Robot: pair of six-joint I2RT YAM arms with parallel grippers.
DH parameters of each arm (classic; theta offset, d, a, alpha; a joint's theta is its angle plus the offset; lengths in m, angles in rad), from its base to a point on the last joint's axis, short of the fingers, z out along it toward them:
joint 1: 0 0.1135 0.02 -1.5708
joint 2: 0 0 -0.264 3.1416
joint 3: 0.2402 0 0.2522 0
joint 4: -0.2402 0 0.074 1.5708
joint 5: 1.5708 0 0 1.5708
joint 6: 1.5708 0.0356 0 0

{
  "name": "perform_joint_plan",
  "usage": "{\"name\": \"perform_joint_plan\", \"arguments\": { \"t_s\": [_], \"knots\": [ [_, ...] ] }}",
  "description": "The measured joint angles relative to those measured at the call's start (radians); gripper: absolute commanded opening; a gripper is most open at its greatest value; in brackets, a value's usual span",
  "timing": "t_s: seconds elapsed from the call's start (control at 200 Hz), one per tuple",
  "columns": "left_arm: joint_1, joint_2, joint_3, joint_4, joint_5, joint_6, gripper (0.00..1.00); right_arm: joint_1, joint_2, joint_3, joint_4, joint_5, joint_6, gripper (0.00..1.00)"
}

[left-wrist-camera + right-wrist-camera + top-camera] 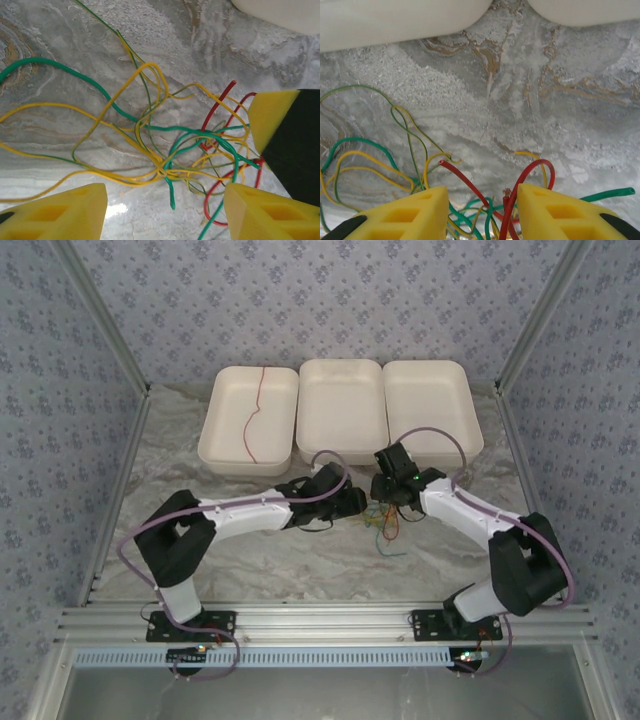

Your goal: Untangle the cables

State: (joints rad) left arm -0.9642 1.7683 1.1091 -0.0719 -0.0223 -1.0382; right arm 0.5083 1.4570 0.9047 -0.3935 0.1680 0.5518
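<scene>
The cables lie as a loose tangle of green, yellow and red wires on the marbled table in front of the trays. My left gripper hangs over the tangle's left side. In its wrist view the left gripper is open, with a yellow knot and a green wire end on the table between its fingers. My right gripper faces it from the right. In the right wrist view, the right gripper is open, and red cables rise between its yellow fingers, unclamped.
Three white trays stand side by side at the back: left tray, middle tray, right tray. A single red cable lies in the left tray. The right gripper's finger shows close by in the left wrist view.
</scene>
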Motion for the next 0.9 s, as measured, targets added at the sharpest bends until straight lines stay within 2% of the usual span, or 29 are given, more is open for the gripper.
{"name": "perform_joint_plan", "arguments": {
  "t_s": [0.12, 0.42, 0.54, 0.7, 0.769, 0.834, 0.874, 0.899],
  "knots": [
    [0.002, 0.031, 0.009, -0.012, -0.036, -0.012, 0.64, -0.003, 0.008, 0.004, 0.009, 0.0, -0.004, 0.46],
    [0.003, 0.103, 0.026, 0.003, -0.057, -0.039, 0.64, -0.037, -0.085, -0.059, 0.011, 0.005, 0.021, 0.46],
    [0.003, 0.133, 0.026, 0.014, -0.057, -0.052, 0.61, -0.055, -0.151, -0.128, 0.013, -0.004, 0.054, 0.45],
    [0.003, 0.151, 0.026, 0.04, -0.057, -0.066, 0.53, -0.076, -0.135, -0.151, 0.051, -0.039, 0.099, 0.4],
    [0.003, 0.153, 0.025, 0.055, -0.057, -0.074, 0.51, -0.078, -0.112, -0.151, 0.082, -0.061, 0.119, 0.35],
    [0.003, 0.153, 0.025, 0.067, -0.058, -0.08, 0.46, -0.079, -0.087, -0.151, 0.109, -0.08, 0.139, 0.19],
    [0.003, 0.153, 0.025, 0.076, -0.058, -0.082, 0.38, -0.079, -0.077, -0.152, 0.121, -0.089, 0.143, 0.08],
    [0.003, 0.153, 0.025, 0.08, -0.06, -0.082, 0.29, -0.08, -0.073, -0.154, 0.127, -0.091, 0.148, 0.03]
  ]
}}
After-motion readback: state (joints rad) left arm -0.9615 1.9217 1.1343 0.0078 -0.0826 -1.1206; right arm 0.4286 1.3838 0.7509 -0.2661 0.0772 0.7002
